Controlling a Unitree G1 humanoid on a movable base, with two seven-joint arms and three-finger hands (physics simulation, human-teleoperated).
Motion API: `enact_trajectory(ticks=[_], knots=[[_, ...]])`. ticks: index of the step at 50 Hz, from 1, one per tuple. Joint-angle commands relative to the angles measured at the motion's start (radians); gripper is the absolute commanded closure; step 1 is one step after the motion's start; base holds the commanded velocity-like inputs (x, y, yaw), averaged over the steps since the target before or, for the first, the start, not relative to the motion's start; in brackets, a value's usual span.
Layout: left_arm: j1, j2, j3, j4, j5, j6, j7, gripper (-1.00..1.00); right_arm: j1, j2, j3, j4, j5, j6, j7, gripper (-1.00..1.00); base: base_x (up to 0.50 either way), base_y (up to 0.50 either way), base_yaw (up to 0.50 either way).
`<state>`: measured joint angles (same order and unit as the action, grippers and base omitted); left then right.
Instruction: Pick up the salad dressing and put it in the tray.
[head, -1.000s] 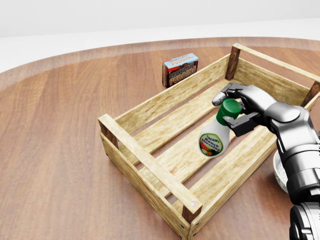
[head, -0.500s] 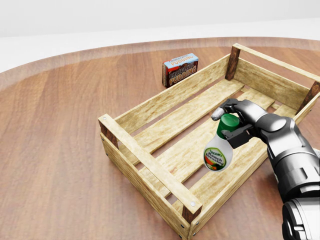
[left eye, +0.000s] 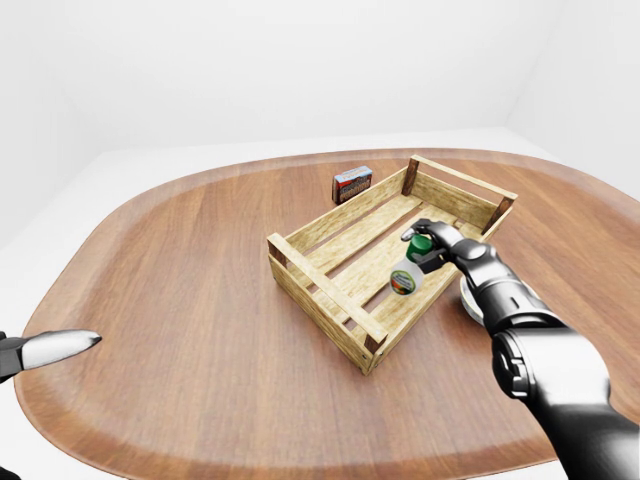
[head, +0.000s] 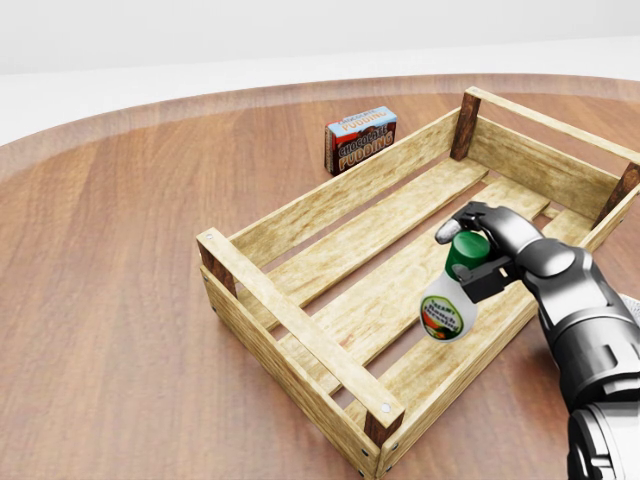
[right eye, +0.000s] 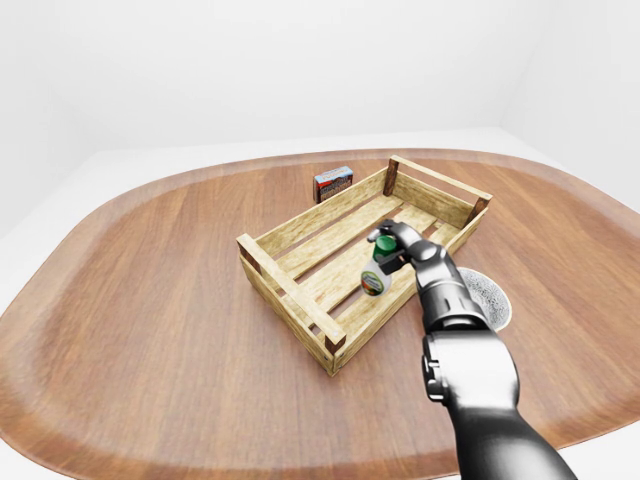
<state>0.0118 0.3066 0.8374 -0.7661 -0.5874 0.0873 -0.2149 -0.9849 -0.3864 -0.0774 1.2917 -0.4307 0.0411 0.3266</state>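
Note:
The salad dressing is a white bottle with a green cap and a colourful label. My right hand is shut on its cap and neck and holds it inside the wooden crate tray, low over the slats near the tray's right wall in the head view. The bottle hangs tilted, cap up. My left hand shows only as a fingertip at the left edge of the left-eye view, far from the tray; I cannot tell whether it is open.
A chocolate pudding box stands on the round wooden table just above the tray's upper wall. A white plate lies on the table to the right of the tray, partly behind my right arm.
My right hand has moved down and to the right in the head view with the bottle, lowering it toward the tray's slats near the right wall. The camera has not moved.

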Motion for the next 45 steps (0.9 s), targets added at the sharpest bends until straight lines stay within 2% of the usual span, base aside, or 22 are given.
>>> enact_trajectory(ticks=[1, 13, 24, 25, 26, 30, 40, 45], knots=[[0.000, -0.001, -0.003, -0.001, 0.002, 0.000, -0.001, -1.00, 0.013, -0.012, -0.032, -0.006, 0.050, -0.019, -0.035, 1.00, 0.00, 0.00, 0.00], [0.001, -0.005, -0.007, -0.004, 0.006, 0.000, -0.002, -1.00, 0.031, -0.009, -0.028, -0.001, 0.047, -0.021, -0.034, 1.00, 0.00, 0.00, 0.00], [0.003, -0.008, -0.008, -0.006, 0.008, 0.000, -0.003, -1.00, 0.033, -0.005, -0.028, -0.003, 0.046, -0.010, -0.031, 1.00, 0.00, 0.00, 0.00], [0.003, -0.008, -0.009, -0.006, 0.009, 0.000, -0.003, -1.00, 0.032, -0.005, -0.022, -0.001, 0.036, 0.006, -0.052, 0.59, 0.00, 0.00, 0.00], [0.002, -0.009, -0.010, -0.006, 0.009, 0.000, -0.003, -1.00, 0.035, -0.004, -0.028, -0.002, 0.043, -0.001, -0.045, -1.00, 0.00, 0.00, 0.00], [0.001, -0.007, -0.007, -0.007, 0.007, 0.000, -0.003, -1.00, 0.046, -0.003, -0.024, 0.003, 0.036, -0.020, -0.041, -1.00, 0.00, 0.00, 0.00], [0.001, -0.010, -0.014, -0.006, 0.012, 0.000, -0.004, -1.00, 0.056, 0.008, -0.020, 0.006, 0.028, -0.027, -0.032, -1.00, 0.00, 0.00, 0.00], [0.001, -0.012, -0.017, -0.005, 0.014, 0.000, -0.005, -1.00, 0.051, 0.012, -0.017, 0.001, 0.024, -0.016, -0.023, -1.00, 0.00, 0.00, 0.00]])
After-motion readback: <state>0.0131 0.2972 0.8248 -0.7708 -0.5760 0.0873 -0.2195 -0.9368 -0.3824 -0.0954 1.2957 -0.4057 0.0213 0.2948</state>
